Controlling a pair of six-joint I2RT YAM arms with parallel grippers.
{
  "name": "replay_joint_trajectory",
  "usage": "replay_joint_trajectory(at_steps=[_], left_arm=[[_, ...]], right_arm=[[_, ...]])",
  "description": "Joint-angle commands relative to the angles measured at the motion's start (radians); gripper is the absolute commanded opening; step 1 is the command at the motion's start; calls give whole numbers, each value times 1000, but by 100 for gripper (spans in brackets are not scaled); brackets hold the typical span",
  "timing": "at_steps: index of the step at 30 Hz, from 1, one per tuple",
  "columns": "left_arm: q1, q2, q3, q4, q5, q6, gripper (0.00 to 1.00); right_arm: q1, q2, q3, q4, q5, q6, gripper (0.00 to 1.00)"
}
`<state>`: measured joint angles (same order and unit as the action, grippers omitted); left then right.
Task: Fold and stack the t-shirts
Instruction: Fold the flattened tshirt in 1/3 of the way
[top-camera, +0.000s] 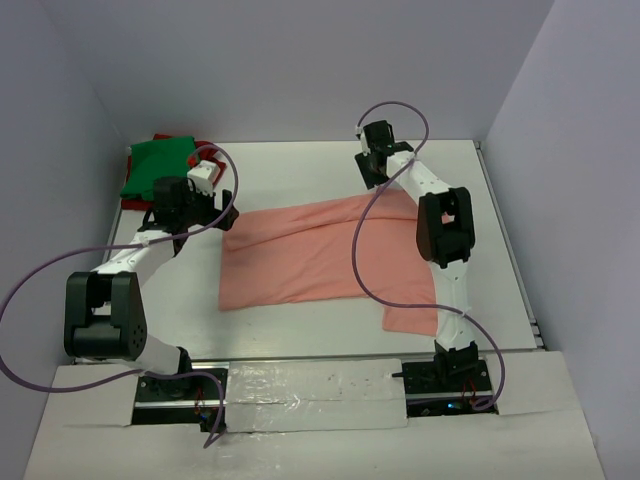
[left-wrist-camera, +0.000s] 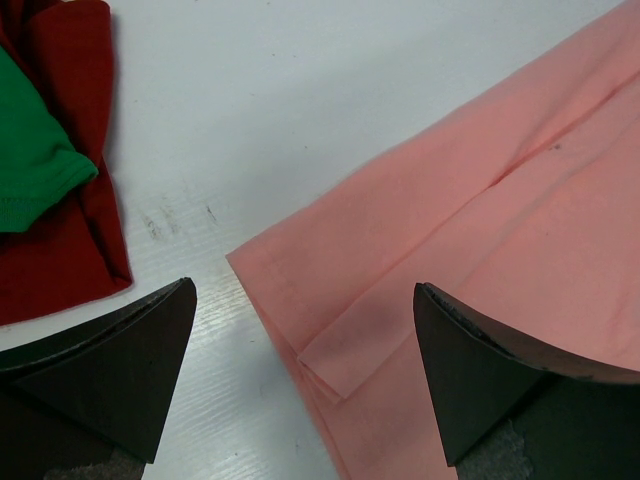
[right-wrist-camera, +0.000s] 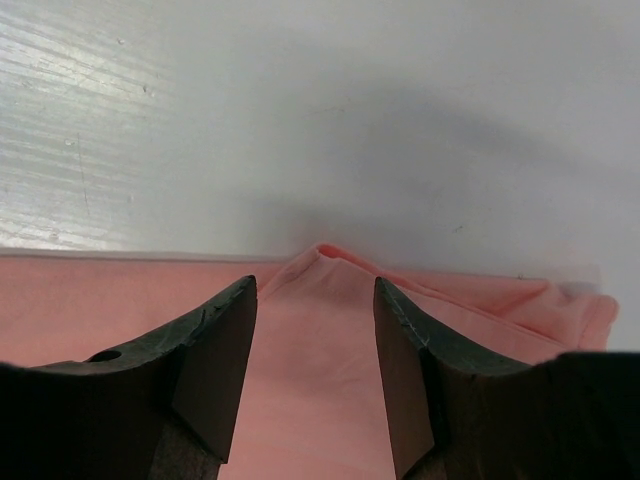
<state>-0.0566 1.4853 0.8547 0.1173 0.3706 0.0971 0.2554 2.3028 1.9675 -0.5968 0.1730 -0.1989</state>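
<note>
- On the left, the green t-shirt (left-wrist-camera: 30, 160) lies on the dark red t-shirt (left-wrist-camera: 60, 80).
- Our left gripper (left-wrist-camera: 305, 300) is spread wide and holds nothing. It hangs over a left corner of the pink t-shirt (top-camera: 320, 255), which lies mid-table (top-camera: 290, 170). If we pinch only the top layer, the fold could slip apart.
- Our right gripper (right-wrist-camera: 315, 290) is partly spread over a little bump at the pink t-shirt's far edge. If it closes too high, we could miss the cloth.
</note>
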Motion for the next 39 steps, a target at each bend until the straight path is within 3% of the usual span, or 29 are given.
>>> replay_joint_trajectory(at_steps=[1, 14, 20, 23, 24, 27, 30, 39], left_arm=[[6, -5, 0, 35, 19, 7, 99], [6, -3, -3, 30, 33, 12, 99], [6, -3, -9, 30, 34, 13, 99], [6, -2, -9, 32, 34, 16, 99], [6, 1, -8, 28, 34, 16, 99], [6, 1, -9, 31, 37, 16, 99], [6, -2, -9, 30, 37, 18, 99], [6, -11, -17, 30, 41, 21, 99]], right_arm=[[-5, 24, 51, -17, 22, 23, 57], [-21, 84, 103, -115, 11, 42, 54], [-25, 87, 103, -107, 17, 44, 48], [-25, 81, 99, -100, 17, 46, 30], [-25, 81, 97, -98, 14, 43, 19], [-24, 79, 94, -95, 16, 42, 6], [-25, 73, 80, -86, 22, 41, 0], [-24, -60, -57, -24, 69, 29, 0]])
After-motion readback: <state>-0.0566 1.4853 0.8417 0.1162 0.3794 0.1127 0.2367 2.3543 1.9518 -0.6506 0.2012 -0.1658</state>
